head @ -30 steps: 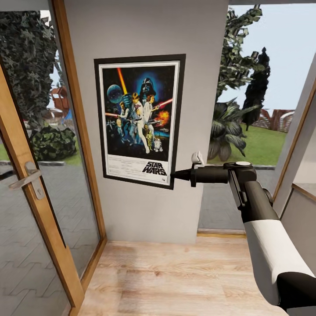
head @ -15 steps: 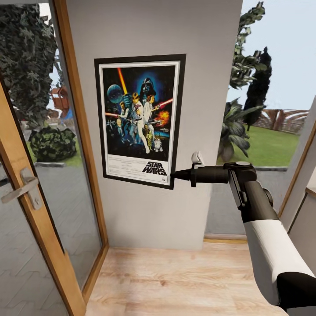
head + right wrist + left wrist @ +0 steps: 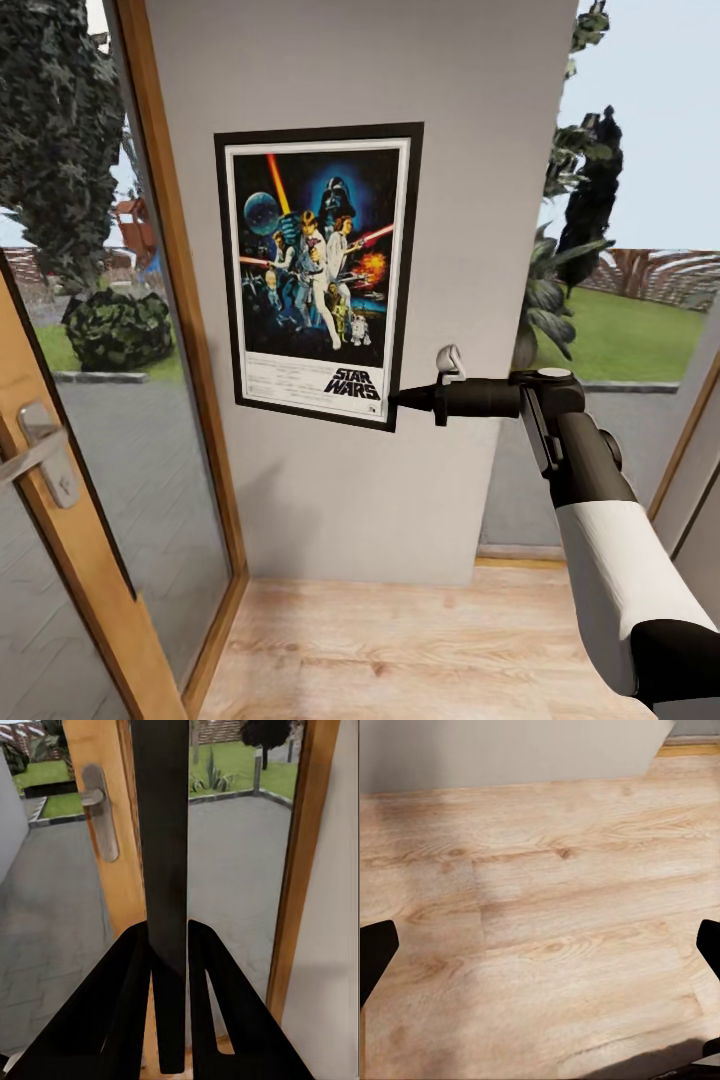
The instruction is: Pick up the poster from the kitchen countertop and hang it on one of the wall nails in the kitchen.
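**Q:** Where is the film poster?

**A:** The upright Star Wars poster (image 3: 318, 275), thin black frame and white inner border around colourful figures on dark blue, stands flat in front of the plain pale grey wall panel (image 3: 470, 200) at upper centre of the head view. Its lower right corner meets the tip of the right gripper (image 3: 398, 398), which reaches in from the right of the frame on a black-and-white arm.

**Q:** Is that gripper holding it?

**A:** Yes. In the right wrist view the two black fingers (image 3: 127, 1005) sit closed against either face of a dark vertical strip (image 3: 166, 870), the poster's framed edge seen end-on.

**Q:** And the left gripper?

**A:** The left gripper (image 3: 540, 945) hangs over pale wood-plank flooring (image 3: 547, 870); its black fingertips (image 3: 375, 952) sit at opposite edges of the wrist picture, spread wide with nothing between them.

**Q:** What surrounds the scene?

**A:** A light wood-framed glass door (image 3: 60, 480) with a silver lever handle (image 3: 40, 455) fills the left of the head view; glazing at right shows dark green shrubs (image 3: 580, 220), lawn and sky. The wall nail cannot be made out.
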